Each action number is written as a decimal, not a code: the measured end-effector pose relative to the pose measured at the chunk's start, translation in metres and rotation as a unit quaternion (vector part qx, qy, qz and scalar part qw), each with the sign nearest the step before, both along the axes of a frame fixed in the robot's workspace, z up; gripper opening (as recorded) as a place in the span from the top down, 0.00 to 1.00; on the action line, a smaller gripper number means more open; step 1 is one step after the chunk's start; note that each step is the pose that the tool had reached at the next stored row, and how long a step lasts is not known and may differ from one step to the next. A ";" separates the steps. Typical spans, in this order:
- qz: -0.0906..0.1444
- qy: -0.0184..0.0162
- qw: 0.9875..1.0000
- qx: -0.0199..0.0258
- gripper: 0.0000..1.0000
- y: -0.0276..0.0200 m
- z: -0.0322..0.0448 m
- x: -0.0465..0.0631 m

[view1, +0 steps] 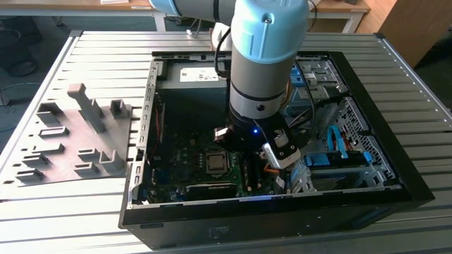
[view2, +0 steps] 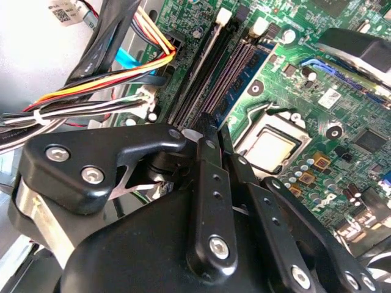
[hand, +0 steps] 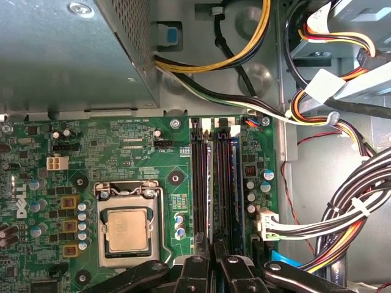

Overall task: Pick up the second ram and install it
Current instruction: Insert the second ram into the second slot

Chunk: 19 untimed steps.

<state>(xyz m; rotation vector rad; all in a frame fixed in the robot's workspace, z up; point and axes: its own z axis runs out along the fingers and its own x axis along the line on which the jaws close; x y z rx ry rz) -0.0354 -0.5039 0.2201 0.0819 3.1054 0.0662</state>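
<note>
One robot arm (view1: 265, 58) is counted, and on it one gripper (view2: 215, 129) with two black fingers (view2: 209, 183). One open computer case (view1: 247, 227) is seen on one slatted table (view1: 395, 74), and one grey moulded tray (view1: 71, 143) is counted beside it. Within the case, one green motherboard (hand: 122, 146), one power supply (hand: 67, 55) and one processor (hand: 127, 229) in its socket are counted. Three gold square components (hand: 68, 226) are lined up next to the processor, and one white four-hole connector (hand: 56, 163) is found near them. Two memory strips are counted among the memory slots (hand: 200, 183). How many slots there are cannot be told.
</note>
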 end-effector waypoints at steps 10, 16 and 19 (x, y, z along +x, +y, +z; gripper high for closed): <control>0.002 0.002 1.000 0.000 0.86 0.0001 0.0029 0.002; 0.014 0.002 1.000 0.000 0.86 0.0039 0.0024 0.002; 0.021 0.002 1.000 0.000 0.86 0.0045 0.0024 0.002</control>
